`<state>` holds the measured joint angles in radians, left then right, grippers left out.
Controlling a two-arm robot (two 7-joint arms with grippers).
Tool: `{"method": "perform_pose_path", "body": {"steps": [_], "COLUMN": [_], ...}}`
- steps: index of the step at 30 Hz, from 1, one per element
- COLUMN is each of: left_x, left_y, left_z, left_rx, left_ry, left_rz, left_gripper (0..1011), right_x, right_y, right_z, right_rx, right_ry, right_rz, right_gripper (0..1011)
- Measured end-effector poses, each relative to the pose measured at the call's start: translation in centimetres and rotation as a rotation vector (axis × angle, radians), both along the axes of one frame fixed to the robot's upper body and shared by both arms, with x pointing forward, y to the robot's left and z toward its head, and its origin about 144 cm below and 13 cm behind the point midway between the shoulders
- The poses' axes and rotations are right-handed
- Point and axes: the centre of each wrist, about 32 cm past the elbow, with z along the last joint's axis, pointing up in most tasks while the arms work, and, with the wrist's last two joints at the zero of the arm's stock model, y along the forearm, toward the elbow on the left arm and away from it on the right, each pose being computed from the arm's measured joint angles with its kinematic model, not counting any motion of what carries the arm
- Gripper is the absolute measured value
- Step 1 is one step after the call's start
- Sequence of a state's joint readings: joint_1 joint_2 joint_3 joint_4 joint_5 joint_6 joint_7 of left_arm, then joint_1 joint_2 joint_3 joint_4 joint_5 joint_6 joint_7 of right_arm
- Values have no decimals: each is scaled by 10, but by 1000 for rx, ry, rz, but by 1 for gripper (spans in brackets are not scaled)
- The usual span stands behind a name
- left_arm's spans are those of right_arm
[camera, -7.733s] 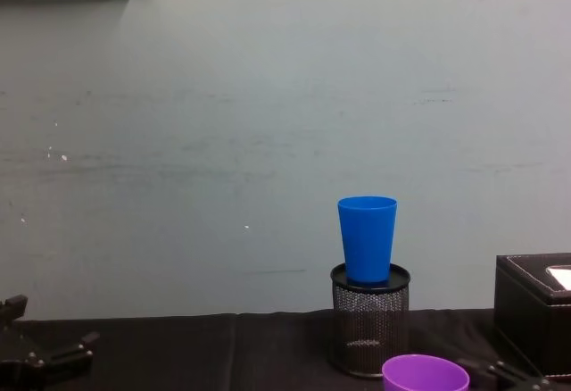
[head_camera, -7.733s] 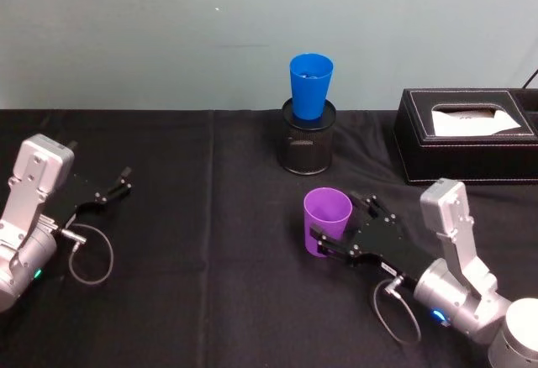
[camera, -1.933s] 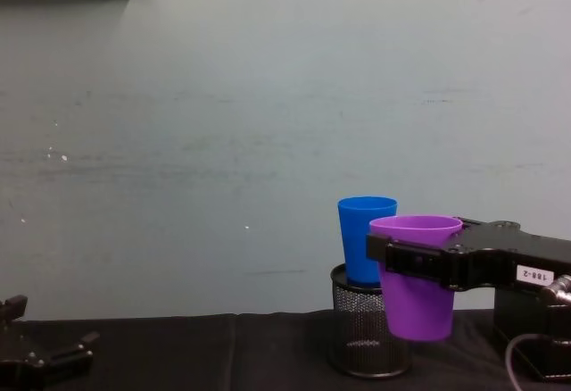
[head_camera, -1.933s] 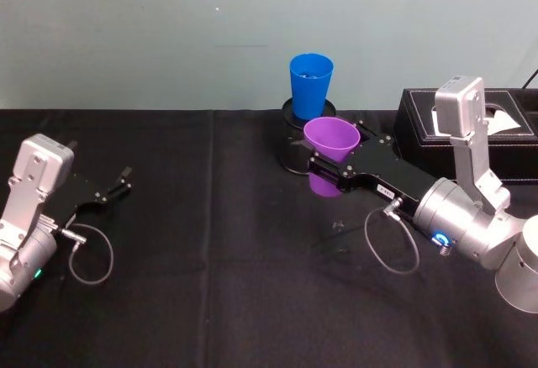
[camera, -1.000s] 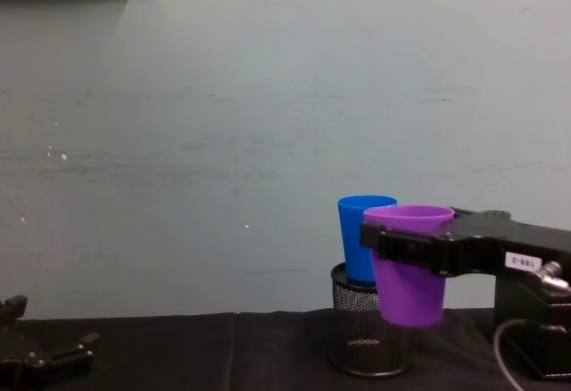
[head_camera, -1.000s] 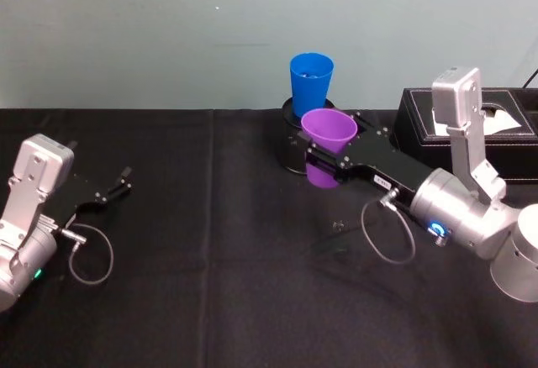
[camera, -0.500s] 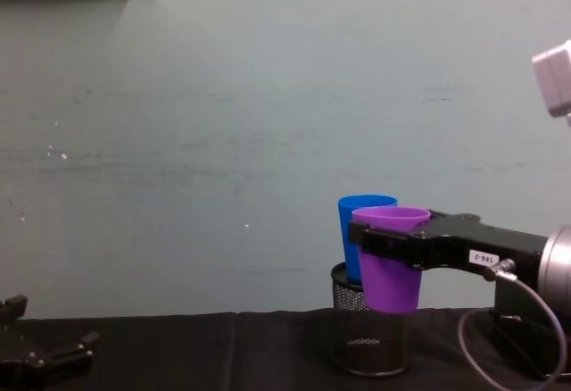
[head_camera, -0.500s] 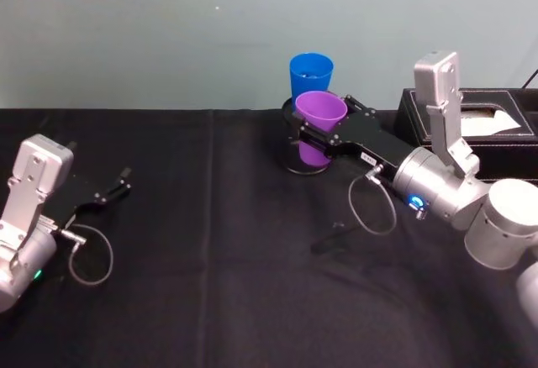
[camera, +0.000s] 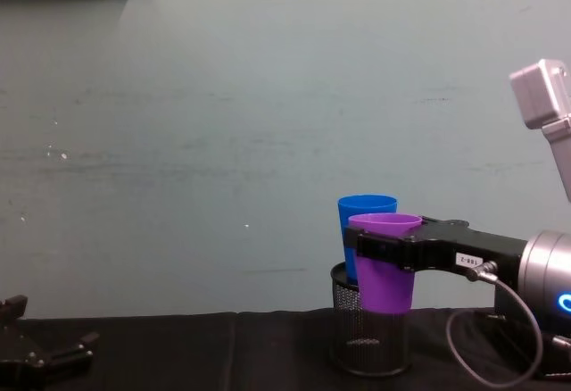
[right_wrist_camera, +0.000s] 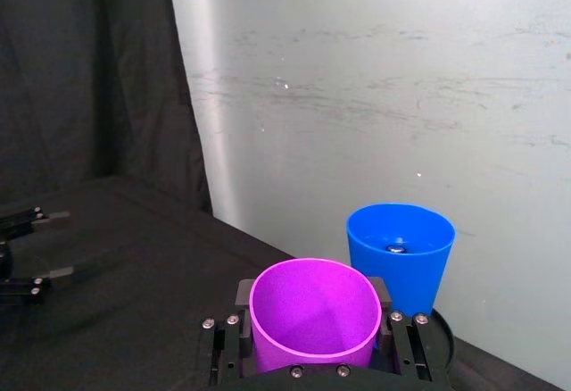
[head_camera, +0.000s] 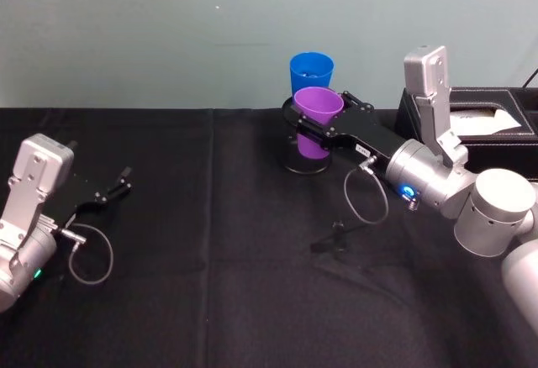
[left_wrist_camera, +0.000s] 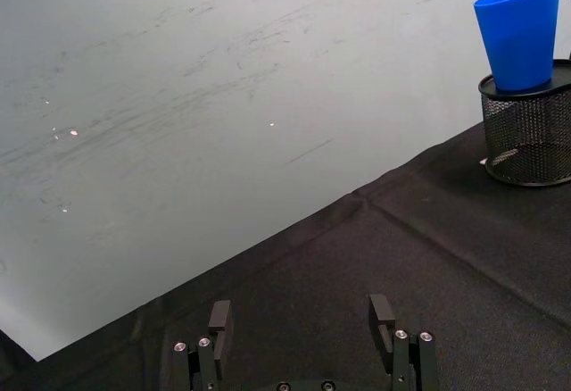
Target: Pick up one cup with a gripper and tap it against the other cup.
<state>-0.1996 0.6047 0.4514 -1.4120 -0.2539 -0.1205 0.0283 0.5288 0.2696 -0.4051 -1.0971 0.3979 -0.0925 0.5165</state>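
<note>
Purple cup (head_camera: 315,106), clamped in your right gripper (head_camera: 319,126), has closed in just beside the blue cup (head_camera: 310,72); tap looks imminent, left gripper (head_camera: 116,185) parked open

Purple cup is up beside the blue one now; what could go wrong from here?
The blue cup stands raised on the mesh pen holder; a firm tap from the purple cup could topple it or shift the holder.
The right gripper clamps the purple cup just under its rim, so contact might twist it in the fingers.
The left gripper lies parked far left.
</note>
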Motion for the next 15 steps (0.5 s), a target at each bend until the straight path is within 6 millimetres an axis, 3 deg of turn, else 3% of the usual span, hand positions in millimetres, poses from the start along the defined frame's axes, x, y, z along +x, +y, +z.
{"method": "perform_pose_path", "body": {"steps": [15], "left_x": [0], "left_y": [0], "left_z": [0], "left_rx": [0], "left_ry": [0], "left_rz": [0], "left_gripper": [1000], "right_x": [15], "right_y": [3], "right_z": [6], "right_rx": [-26], "right_ry": [-25], "right_rz": [-29], "right_gripper": [751]}}
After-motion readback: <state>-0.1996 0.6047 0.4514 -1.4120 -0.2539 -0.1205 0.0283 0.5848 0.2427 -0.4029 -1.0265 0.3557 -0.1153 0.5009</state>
